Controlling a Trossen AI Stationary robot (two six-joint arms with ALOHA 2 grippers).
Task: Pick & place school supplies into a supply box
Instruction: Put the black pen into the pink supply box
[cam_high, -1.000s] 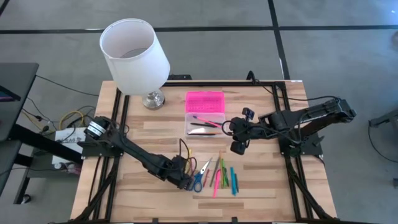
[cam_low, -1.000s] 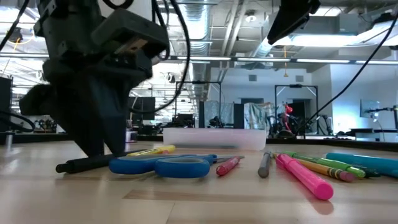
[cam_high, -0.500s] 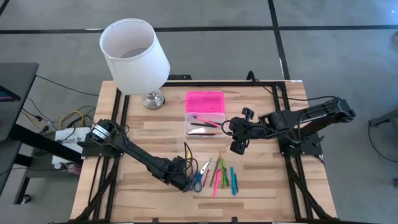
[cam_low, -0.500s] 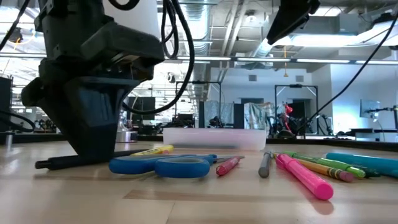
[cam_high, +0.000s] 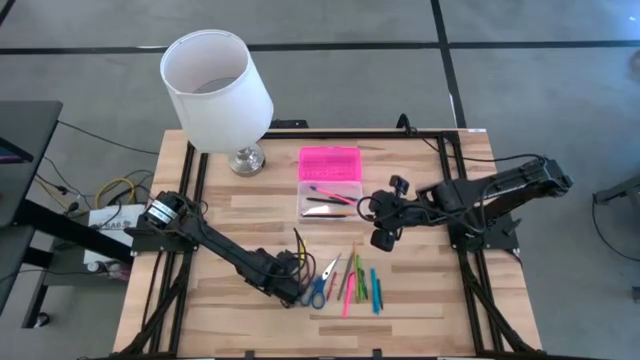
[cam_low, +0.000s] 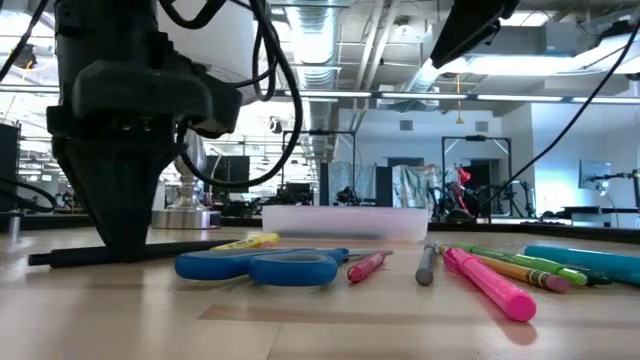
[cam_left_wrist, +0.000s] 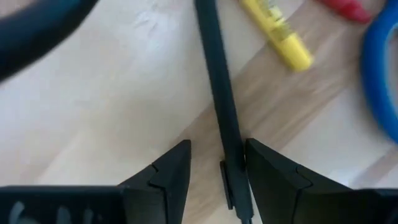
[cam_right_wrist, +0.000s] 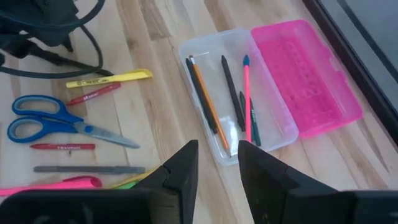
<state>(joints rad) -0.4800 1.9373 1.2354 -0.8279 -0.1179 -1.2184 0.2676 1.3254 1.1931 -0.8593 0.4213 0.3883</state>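
Now left gripper (cam_left_wrist: 216, 168) astride blk pen (cam_left_wrist: 219, 106)

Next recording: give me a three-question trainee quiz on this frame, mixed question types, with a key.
1. True or false: the supply box lies open with its pink lid folded flat.
2. What lies between the left gripper jaws? A) scissors B) black pen C) yellow marker
3. Fill in: the scissors have ____ handles.

Key:
1. True; pens already lie in the clear base.
2. B; the black pen runs between the jaws, still on the table. The right gripper hangs open, empty.
3. Blue.
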